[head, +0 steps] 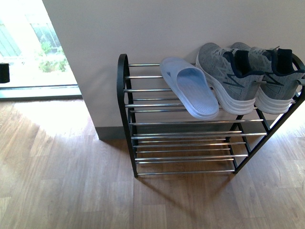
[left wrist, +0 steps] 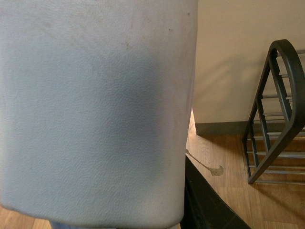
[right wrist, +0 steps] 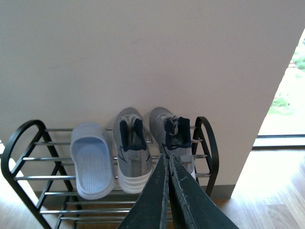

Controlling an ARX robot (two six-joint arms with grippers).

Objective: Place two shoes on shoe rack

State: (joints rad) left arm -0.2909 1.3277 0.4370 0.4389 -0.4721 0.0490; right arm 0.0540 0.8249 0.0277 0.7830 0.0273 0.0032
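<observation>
The shoe rack (head: 125, 102) stands against the wall, black side frames and chrome rods. On its top tier rest a pale blue slide sandal (head: 189, 93) and, to its right, two grey knit sneakers (head: 228, 76) (head: 269, 78). The right wrist view shows the same slide sandal (right wrist: 92, 160), both sneakers (right wrist: 132, 150) (right wrist: 167, 131), and my right gripper (right wrist: 167, 160) shut and empty, hanging in front of the rack. A second pale blue slide sandal (left wrist: 95, 109) fills the left wrist view, my left gripper shut on it; the rack's end frame (left wrist: 281, 109) is off to one side. Neither arm shows in the front view.
The floor is wooden planks (head: 62, 181). A pale wall (head: 167, 28) with a grey skirting board backs the rack. A bright glass door or window (head: 28, 47) lies to the left. The rack's lower tiers (head: 186, 148) hold nothing.
</observation>
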